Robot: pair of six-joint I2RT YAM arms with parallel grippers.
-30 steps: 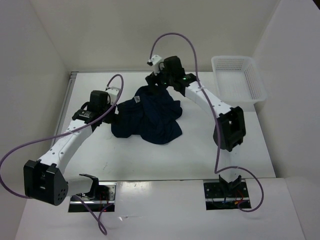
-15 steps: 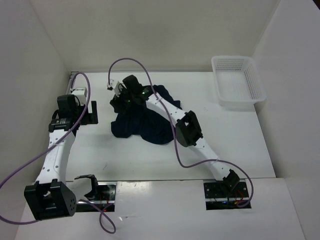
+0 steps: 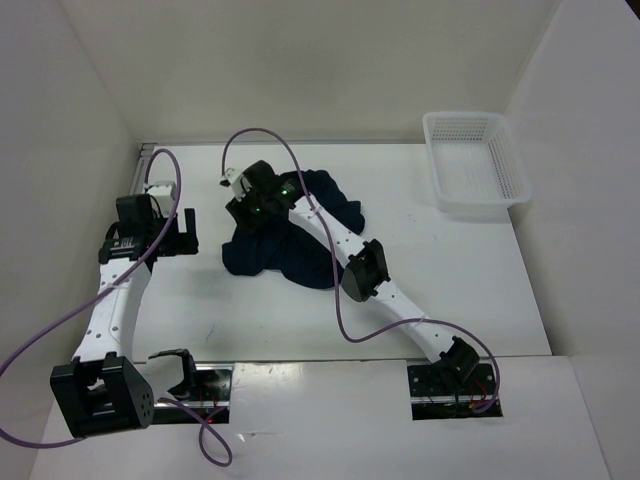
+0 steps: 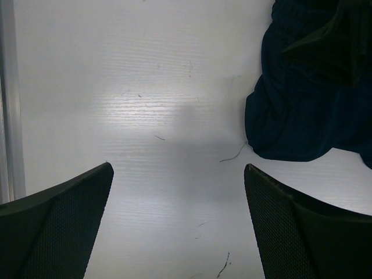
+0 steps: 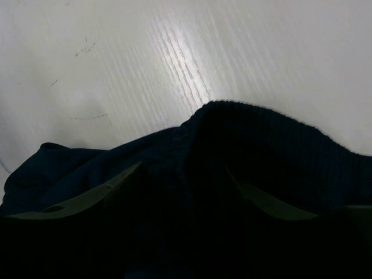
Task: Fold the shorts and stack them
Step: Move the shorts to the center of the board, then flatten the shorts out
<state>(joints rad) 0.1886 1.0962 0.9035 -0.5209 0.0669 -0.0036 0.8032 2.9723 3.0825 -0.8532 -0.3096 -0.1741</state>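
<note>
The navy shorts lie crumpled in a heap at the middle of the table. My right gripper reaches across to the heap's far left side. In the right wrist view its fingers stand wide apart, with a dark fold of the shorts bulging between them. My left gripper hangs open and empty over bare table, left of the heap. In the left wrist view its fingertips frame white tabletop, and the shorts lie at the upper right.
A white plastic basket stands at the far right corner. White walls close in the table on the left, back and right. A metal strip runs along the table's left edge. Purple cables loop above both arms.
My left gripper has pulled back to the left, off the shorts. My right gripper has swung from the heap's far top edge over to its left side.
</note>
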